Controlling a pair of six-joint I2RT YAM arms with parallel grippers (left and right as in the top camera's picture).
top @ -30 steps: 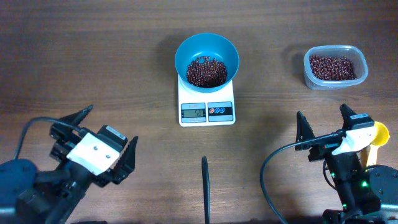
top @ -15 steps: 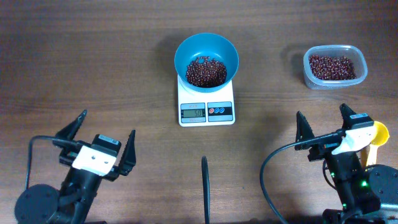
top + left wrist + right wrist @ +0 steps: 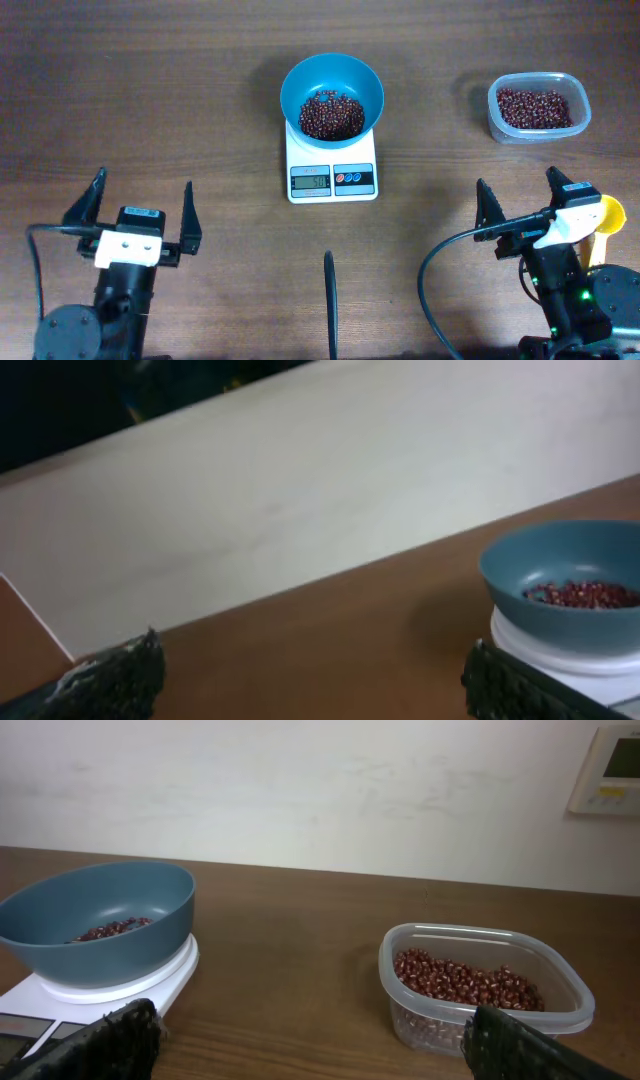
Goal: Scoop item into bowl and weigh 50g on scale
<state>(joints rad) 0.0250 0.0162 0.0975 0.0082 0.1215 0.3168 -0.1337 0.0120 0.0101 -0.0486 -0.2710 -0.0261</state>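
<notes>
The teal-blue bowl (image 3: 332, 84) stands on the white scale (image 3: 332, 178) at the table's middle back, with a heap of red-brown beans (image 3: 332, 115) in it. The bowl also shows in the left wrist view (image 3: 560, 590) and the right wrist view (image 3: 95, 920). My left gripper (image 3: 141, 203) is open and empty at the front left, far from the scale. My right gripper (image 3: 520, 190) is open and empty at the front right. In the wrist views both grippers' (image 3: 315, 670) (image 3: 310, 1035) fingers stand wide apart over bare wood.
A clear plastic tub (image 3: 538, 107) with more beans stands at the back right, also in the right wrist view (image 3: 485, 990). A yellow scoop (image 3: 604, 222) lies beside my right arm. A thin black bar (image 3: 330, 300) lies at the front middle.
My left arm has swung left and straightened, its open gripper now pointing toward the back. The right arm, bowl and scale have not moved.
</notes>
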